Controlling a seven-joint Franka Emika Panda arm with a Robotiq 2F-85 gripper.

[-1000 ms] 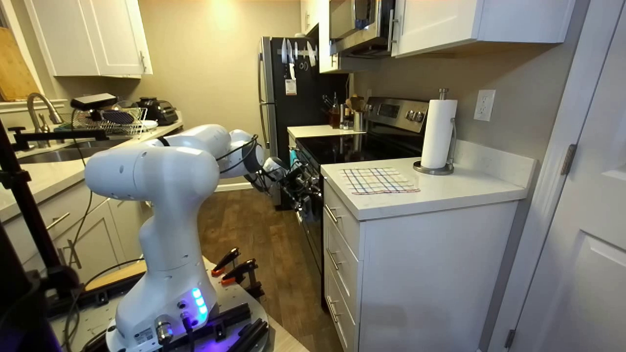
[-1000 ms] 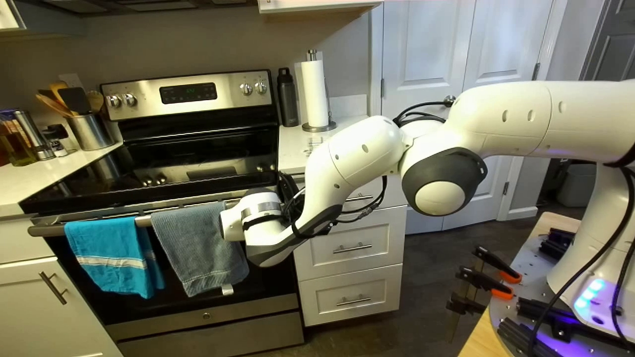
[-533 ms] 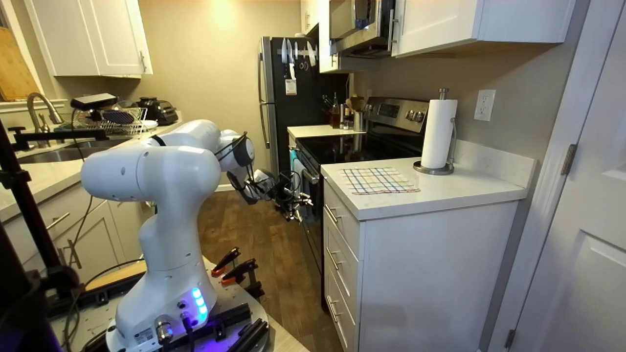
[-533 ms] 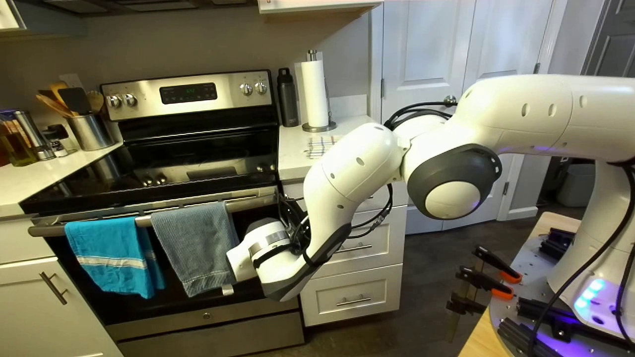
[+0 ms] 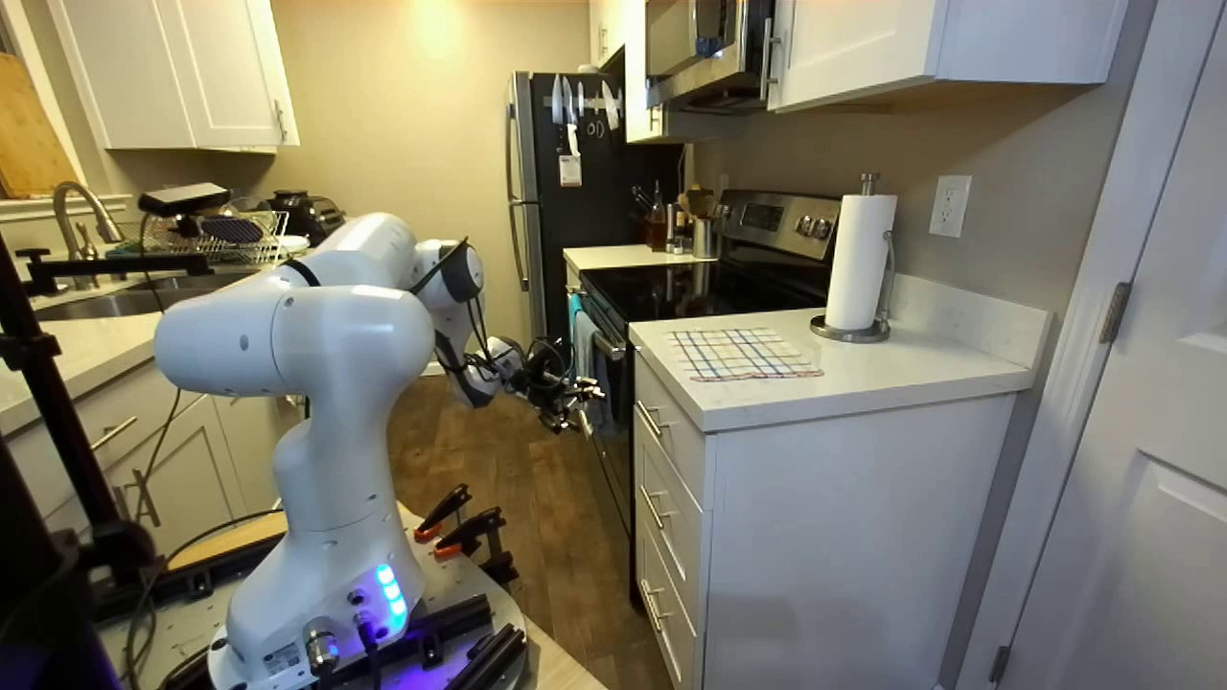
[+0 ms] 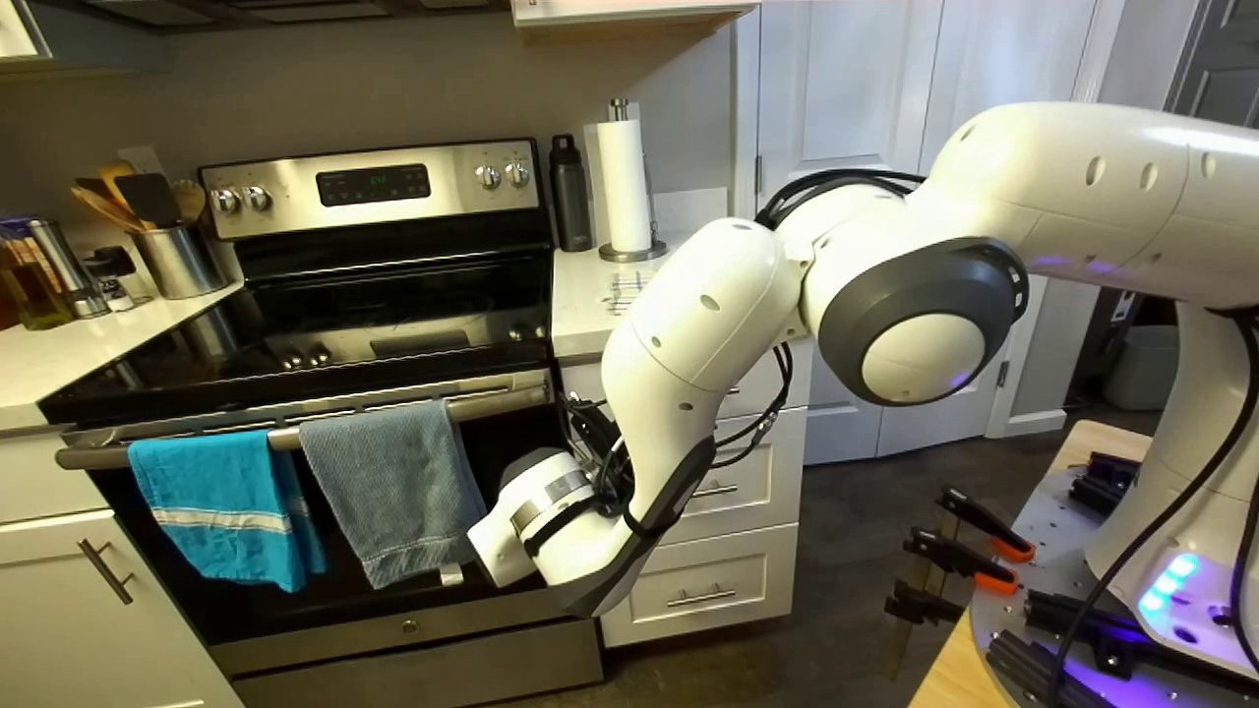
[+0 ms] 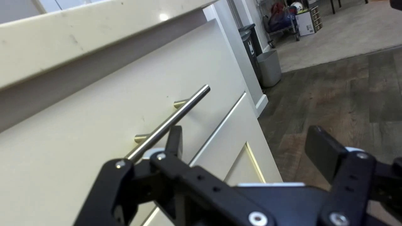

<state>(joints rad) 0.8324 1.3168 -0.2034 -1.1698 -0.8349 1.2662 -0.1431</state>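
The hand (image 7: 248, 142) is spread wide, with nothing pinched between its pads; ahead of it, and on the left of its gap in the wrist view, a steel bar handle (image 7: 176, 116) is found, partly covered there by the nearer finger (image 7: 174, 141); a space between hand and handle (image 5: 652, 419) is shown in an exterior view, so no touch is made out. The bar is carried on two posts from the flat front of a top drawer (image 7: 110, 103), which looks shut; a lower drawer (image 7: 248, 128) is seen beyond the gap between the fingers; above the hand the pale edge of the tabletop (image 7: 103, 28) is seen; to the hand's right in that view the wood floor (image 7: 329, 91) is shown, with a waste bin (image 7: 269, 69) far ahead; near the hand, in an exterior view, a grey towel (image 6: 393, 492) is hung over the oven handle (image 6: 502, 401), and a blue towel (image 6: 221, 501) is hung farther off. The bar can be expected to be stiff, sturdy and somewhat slippery, with smooth metal offered to the pads; since it is fixed to the drawer, the drawer's weight and drag would be felt through it, and how heavy the contents are cannot be told; a hold would best be taken across the middle of the bar, between the posts, with the fingertips kept clear of the drawer front and any pull kept square to it.
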